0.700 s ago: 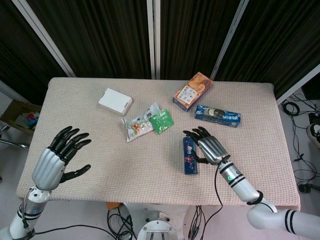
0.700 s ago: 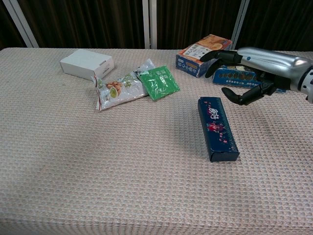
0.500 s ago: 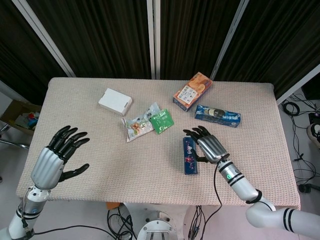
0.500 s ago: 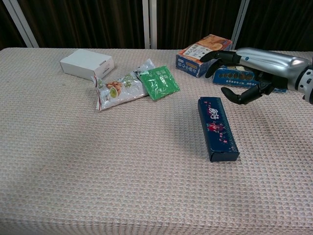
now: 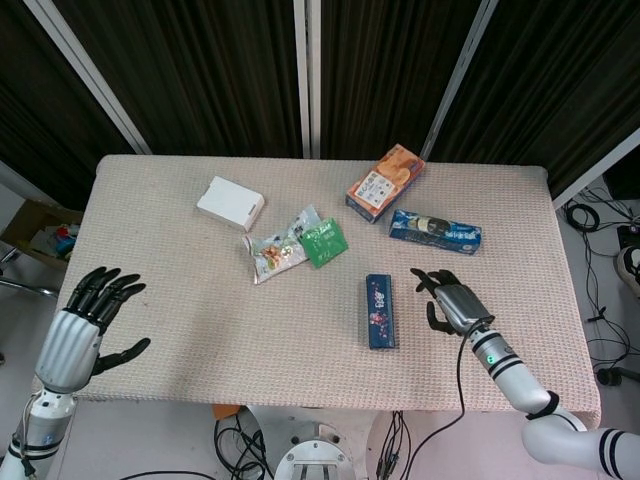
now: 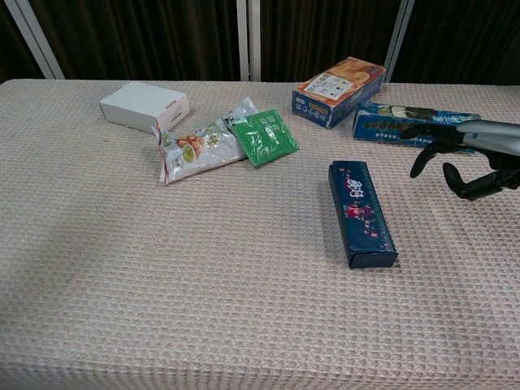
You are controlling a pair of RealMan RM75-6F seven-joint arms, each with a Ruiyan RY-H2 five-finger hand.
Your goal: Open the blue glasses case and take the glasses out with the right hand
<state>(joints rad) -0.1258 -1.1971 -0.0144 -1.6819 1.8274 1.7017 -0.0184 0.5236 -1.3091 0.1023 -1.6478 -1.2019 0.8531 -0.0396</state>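
Blue and still closed, the case (image 5: 380, 311) lies flat on the bench (image 5: 200, 330), near its front edge, lid seam unbroken. The right hand (image 5: 448, 300), fingers apart and holding nothing, has pulled back from beside the case and now hovers well to its right. The left hand (image 5: 85, 320), also spread and bare, has drifted toward the bench's corner. By my reading, opening has not begun; a fresh approach is needed.

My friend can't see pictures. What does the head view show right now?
A closed blue glasses case lies on a beige table, with the robot's right hand open beside it, not touching. The left hand is open at the table's left edge; snack packets and boxes lie farther back.
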